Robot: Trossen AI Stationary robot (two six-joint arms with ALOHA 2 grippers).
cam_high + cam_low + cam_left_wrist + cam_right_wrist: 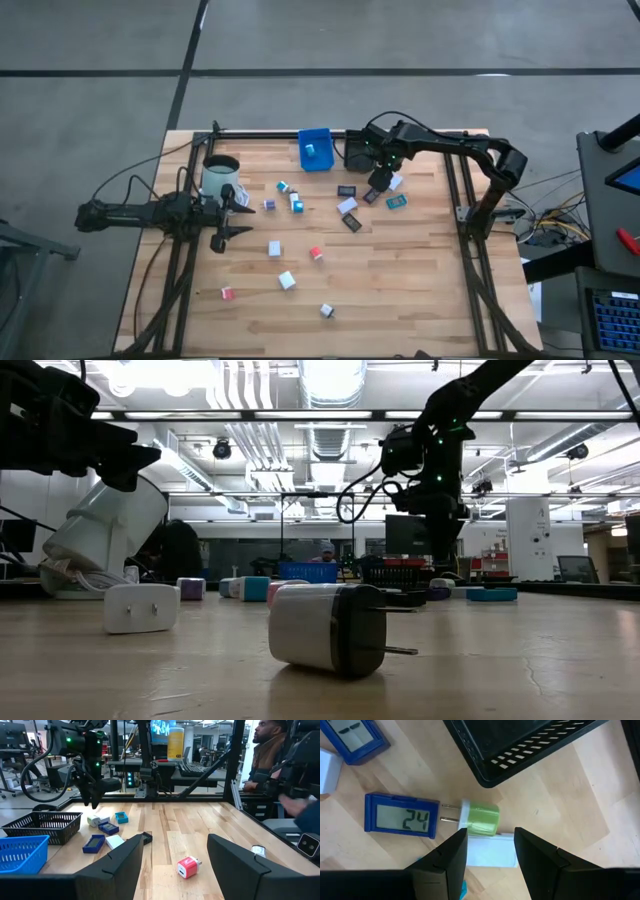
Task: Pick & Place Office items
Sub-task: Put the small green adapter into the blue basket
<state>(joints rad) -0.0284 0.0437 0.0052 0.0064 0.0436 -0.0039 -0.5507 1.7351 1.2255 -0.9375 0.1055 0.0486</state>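
Note:
Small office items lie scattered over the wooden table [400,280]. In the right wrist view I see a green-and-white plug adapter [481,818], a blue display reading 24 [402,818] and a flat white piece [490,854]. My right gripper [490,833] [380,183] is open and points down, one finger on each side of the flat white piece, just beside the green adapter. My left gripper [176,844] [240,217] is open and level at the table's left, beside the white mug [221,177]. A red-and-white plug cube [187,867] lies ahead of it.
A blue bin [315,150] and a black mesh bin [358,150] [520,745] stand at the far edge, close to my right gripper. White and black chargers [325,628] lie near the table's near side. A person [267,750] sits beyond the table's right side.

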